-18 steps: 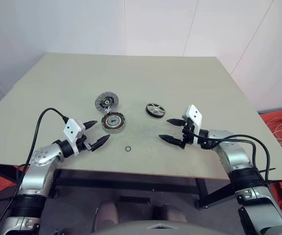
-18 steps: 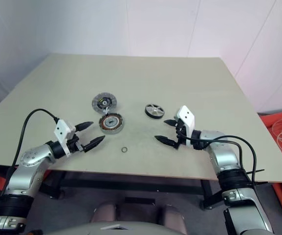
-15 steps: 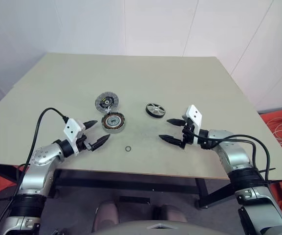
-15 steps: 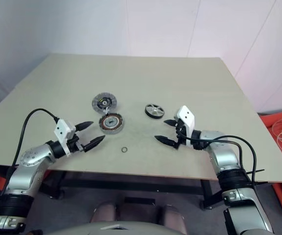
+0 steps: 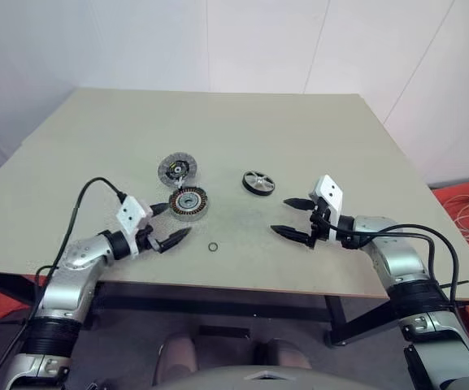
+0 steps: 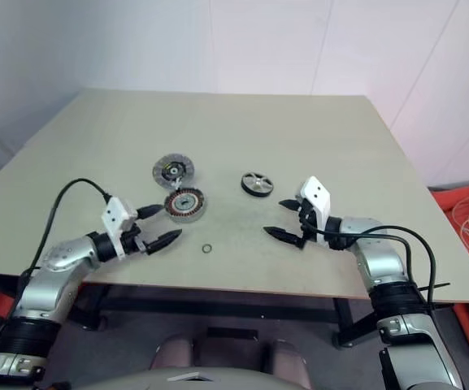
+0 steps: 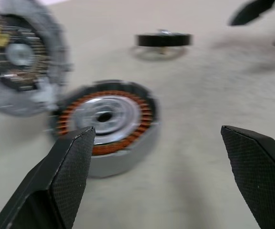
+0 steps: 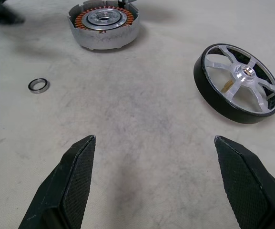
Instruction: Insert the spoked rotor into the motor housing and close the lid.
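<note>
lid [image 7: 18, 52] blurred, cut off at left wrist view's edge

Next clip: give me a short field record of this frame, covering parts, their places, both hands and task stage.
spoked rotor: flat on the table, apart from the housing
motor housing: open, copper windings showing, nothing inside
lid: tilted, leaning on the housing's far edge
small ring: loose on the table, near the front
left hand: open, empty, beside the housing
right hand: open, empty, near the rotor
stage: rotor not yet inserted
</note>
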Controlling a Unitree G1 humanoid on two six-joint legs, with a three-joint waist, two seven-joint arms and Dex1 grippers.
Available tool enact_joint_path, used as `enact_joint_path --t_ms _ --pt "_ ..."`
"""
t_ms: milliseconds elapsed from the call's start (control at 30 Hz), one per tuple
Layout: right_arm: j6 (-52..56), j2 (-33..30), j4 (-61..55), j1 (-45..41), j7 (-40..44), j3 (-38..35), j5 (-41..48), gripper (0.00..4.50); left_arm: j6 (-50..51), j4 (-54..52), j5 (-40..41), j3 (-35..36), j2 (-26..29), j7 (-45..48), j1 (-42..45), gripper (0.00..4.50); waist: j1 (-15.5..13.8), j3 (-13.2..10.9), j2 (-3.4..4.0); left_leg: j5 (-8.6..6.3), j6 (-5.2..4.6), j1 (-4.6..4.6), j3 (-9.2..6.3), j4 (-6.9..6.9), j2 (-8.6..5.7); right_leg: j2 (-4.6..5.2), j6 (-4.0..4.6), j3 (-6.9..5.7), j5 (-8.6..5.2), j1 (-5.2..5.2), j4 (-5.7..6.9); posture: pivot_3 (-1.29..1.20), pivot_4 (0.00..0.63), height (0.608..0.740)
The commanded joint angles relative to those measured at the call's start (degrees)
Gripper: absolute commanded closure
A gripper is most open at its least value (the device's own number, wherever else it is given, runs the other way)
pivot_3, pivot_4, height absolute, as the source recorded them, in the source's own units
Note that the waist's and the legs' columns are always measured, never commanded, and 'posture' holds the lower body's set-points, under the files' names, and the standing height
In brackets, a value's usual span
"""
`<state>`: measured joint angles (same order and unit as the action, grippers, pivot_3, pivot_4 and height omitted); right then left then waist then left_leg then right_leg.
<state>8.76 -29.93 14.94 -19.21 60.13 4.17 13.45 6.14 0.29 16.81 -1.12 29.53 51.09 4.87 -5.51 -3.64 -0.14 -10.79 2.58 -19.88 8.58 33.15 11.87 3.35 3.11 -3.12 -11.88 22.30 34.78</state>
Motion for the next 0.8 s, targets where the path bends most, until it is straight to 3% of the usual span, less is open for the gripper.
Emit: enact_joint_path --t_ms 33,467,800 --pt "-1.2 0.0 -1.0 -0.5 -0.2 -1.4 0.9 0.0 -0.5 -4.7 -2.4 -4.2 0.2 1.0 -0.6 0.01 0.0 0.0 0.0 0.0 0.0 0.0 0.0 0.0 0.0 0.0 0.01 0.0 0.01 0.01 0.0 0.0 0.0 0.74" --pt "-1.0 0.6 -1.5 -0.1 -0.6 -1.0 0.8 0.0 7.3 -6.8 -1.5 -8.5 -2.1 0.5 0.1 0.01 0.0 0.1 0.15 0.0 0.0 0.03 0.01 0.01 0.01 -0.01 -0.22 0.01 -0.13 -0.02 0.02 0.0 0.0 0.74" --pt "-1.0 0.7 -1.7 0.1 -0.8 -1.1 0.8 0.0 7.9 -2.9 -5.3 -10.0 -1.7 -0.6 1.3 0.01 0.0 0.1 0.2 0.0 0.0 0.03 0.01 0.02 0.0 -0.01 -0.23 0.01 -0.13 -0.02 0.02 0.0 0.0 0.74"
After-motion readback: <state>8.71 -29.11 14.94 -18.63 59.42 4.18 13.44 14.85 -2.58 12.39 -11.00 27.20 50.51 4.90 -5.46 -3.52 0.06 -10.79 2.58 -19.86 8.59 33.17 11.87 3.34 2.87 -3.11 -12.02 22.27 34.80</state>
